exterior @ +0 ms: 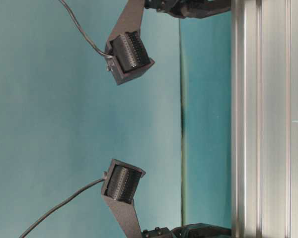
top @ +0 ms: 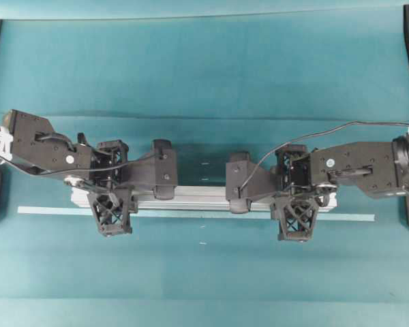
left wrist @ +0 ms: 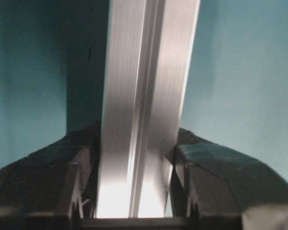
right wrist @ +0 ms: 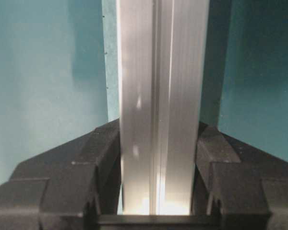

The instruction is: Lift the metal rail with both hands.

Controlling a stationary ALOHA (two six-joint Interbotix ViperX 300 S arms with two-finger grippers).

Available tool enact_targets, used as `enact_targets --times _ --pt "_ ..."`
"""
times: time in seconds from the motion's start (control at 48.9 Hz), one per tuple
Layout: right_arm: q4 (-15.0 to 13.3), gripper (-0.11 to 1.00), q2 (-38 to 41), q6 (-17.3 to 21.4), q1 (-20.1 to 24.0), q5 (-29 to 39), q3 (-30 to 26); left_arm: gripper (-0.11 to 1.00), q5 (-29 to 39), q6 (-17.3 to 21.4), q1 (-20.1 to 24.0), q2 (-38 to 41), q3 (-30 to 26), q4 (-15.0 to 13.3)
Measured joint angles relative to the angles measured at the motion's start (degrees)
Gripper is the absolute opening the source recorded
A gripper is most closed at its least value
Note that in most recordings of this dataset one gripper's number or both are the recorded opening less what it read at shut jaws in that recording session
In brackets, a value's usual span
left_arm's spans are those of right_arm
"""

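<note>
So the long silver grooved aluminium rail (top: pixel 198 197) runs from 9 to 3 o'clock across the middle of the teal tabletop (top: pixel 204 75), with a thin pale tape strip (top: pixel 41 210) running parallel just on its 6 o'clock side. The left black lattice-fingered gripper (top: pixel 112 184) is clenched around it near its 9 o'clock end, and the right black lattice-fingered gripper (top: pixel 296 187) is doing the same toward 3 o'clock. Both wrist views show dark pads pressed against the bar's two flanks. Can't tell whether it's off the table yet. My guess: it's stiff, won't flex, moderately heavy, and that brushed metal looks slick, so the pads need a firm squeeze. Holding near both ends like this seems right, since a one-sided grip would let it swing. Straight, square profile, lengthwise slots, shiny streaky finish; the fingers are matte plastic trusswork.
</note>
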Motion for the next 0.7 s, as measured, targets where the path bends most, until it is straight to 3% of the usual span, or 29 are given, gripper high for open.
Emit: enact_targets --times 0.696 --pt "0.1 0.38 1.2 -0.1 0.1 -3.1 1.1 0.32 -0.6 0.0 0.0 0.6 0.0 0.0"
